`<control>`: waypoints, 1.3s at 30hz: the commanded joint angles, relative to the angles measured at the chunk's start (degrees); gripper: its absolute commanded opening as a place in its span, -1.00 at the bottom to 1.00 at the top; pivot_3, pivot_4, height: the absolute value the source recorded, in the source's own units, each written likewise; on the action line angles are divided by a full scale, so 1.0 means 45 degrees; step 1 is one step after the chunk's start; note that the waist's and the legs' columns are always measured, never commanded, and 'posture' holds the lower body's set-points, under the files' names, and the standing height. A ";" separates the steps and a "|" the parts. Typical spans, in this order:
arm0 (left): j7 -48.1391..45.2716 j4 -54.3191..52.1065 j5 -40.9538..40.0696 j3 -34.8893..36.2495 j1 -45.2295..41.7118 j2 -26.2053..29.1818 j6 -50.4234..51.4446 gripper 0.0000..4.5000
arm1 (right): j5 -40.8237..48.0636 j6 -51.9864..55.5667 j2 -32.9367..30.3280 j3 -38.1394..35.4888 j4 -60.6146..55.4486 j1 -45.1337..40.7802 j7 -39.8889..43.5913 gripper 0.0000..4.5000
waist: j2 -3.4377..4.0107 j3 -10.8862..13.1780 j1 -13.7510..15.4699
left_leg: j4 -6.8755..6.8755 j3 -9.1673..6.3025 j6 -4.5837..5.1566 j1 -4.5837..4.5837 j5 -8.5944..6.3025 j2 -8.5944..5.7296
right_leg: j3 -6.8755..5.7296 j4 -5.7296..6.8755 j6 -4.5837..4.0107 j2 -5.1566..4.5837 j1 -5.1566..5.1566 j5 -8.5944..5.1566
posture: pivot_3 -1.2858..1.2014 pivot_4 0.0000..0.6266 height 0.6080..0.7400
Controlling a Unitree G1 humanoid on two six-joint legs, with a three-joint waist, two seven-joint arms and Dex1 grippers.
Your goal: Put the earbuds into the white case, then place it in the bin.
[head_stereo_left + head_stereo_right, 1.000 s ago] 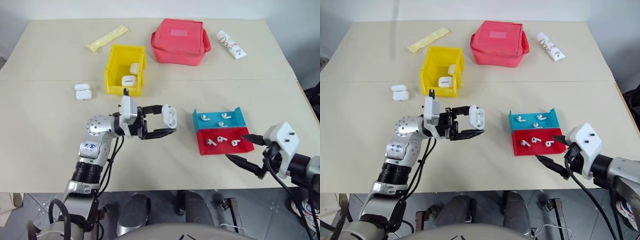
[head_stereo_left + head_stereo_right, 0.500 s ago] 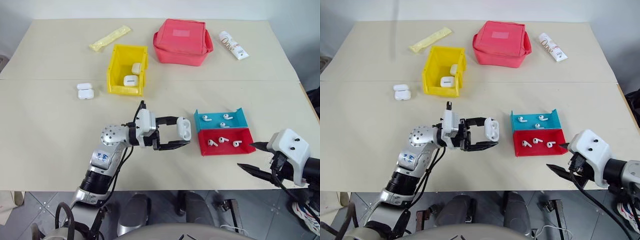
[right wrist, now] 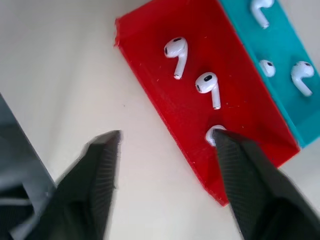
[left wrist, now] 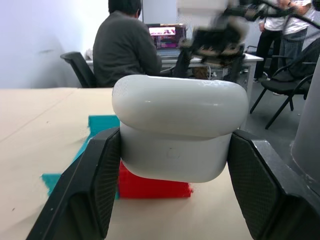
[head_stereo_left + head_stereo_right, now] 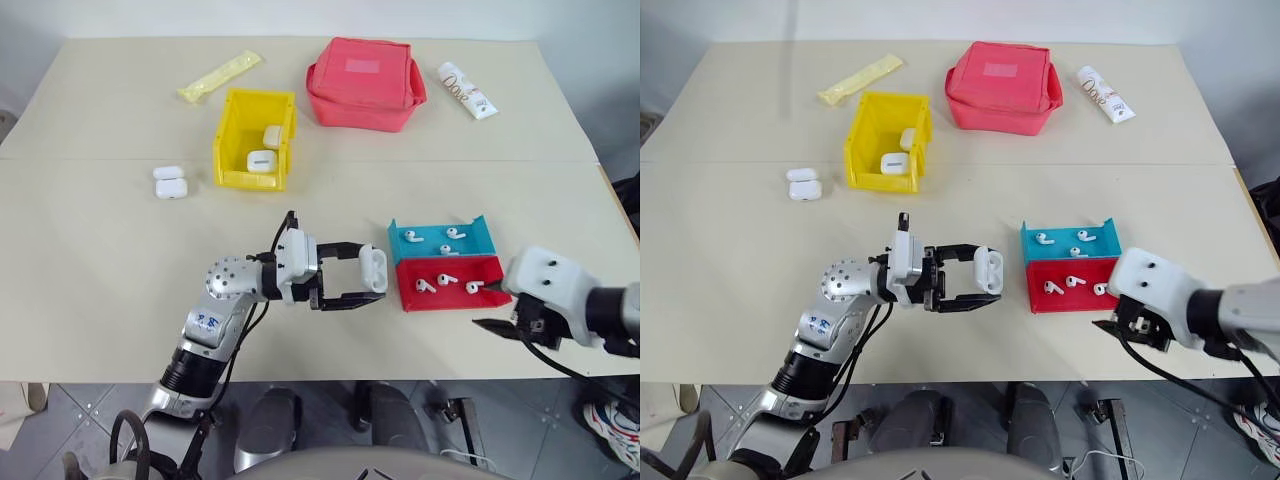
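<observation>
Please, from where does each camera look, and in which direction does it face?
Head eyes: look forward and down over the table, both arms showing.
Left wrist: looks along the left pincer, shut on a white case, toward the trays.
Right wrist: looks down past the right pincer at the red tray.
All views share the red tray.

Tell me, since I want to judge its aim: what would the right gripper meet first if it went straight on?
Probably the red tray: the right gripper points down at its near edge, one finger already over an earbud. Depth is unclear.
</observation>
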 commanded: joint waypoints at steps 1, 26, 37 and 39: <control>0.0284 -0.0775 -0.0063 -0.0110 0.0083 -0.0100 -0.0069 0.25 | -0.0663 -0.0585 -0.0171 0.1487 0.0803 -0.1301 0.0240 0.06 | 0.0001 0.0001 0.0006 | 0.0000 -0.0006 -0.0001 -0.0007 0.0001 0.0000 | -0.0005 -0.0006 -0.0013 0.0000 -0.0004 -0.0007 | 0.03 -0.52 1.00; 0.0872 -0.1122 -0.0118 0.0377 0.0654 0.0560 -0.0112 0.25 | -0.3116 -0.0352 0.2048 0.7404 0.3749 -0.7396 0.2122 0.06 | 0.0013 -0.0005 -0.0065 | 0.0008 -0.0014 -0.0029 -0.0046 0.0011 0.0000 | -0.0032 0.0041 0.0047 0.0014 -0.0034 0.0032 | 0.03 -0.52 1.00; 0.1142 -0.1867 -0.0175 0.0323 0.1108 0.0685 0.0252 0.25 | -0.4099 -0.0968 0.2412 0.7777 0.4482 -0.7427 0.2657 0.06 | 0.0016 -0.0006 -0.0074 | 0.0008 -0.0013 -0.0035 -0.0044 0.0012 -0.0001 | -0.0041 0.0042 0.0052 0.0017 -0.0033 0.0034 | 0.03 -0.52 1.00; 0.1198 -0.1952 -0.0175 0.0316 0.1160 0.0687 0.0320 0.25 | -0.4282 -0.1055 0.2475 0.7839 0.4604 -0.7450 0.2745 0.06 | 0.0016 -0.0007 -0.0076 | 0.0009 -0.0012 -0.0037 -0.0044 0.0013 0.0000 | -0.0043 0.0042 0.0052 0.0019 -0.0033 0.0035 | 0.03 -0.52 1.00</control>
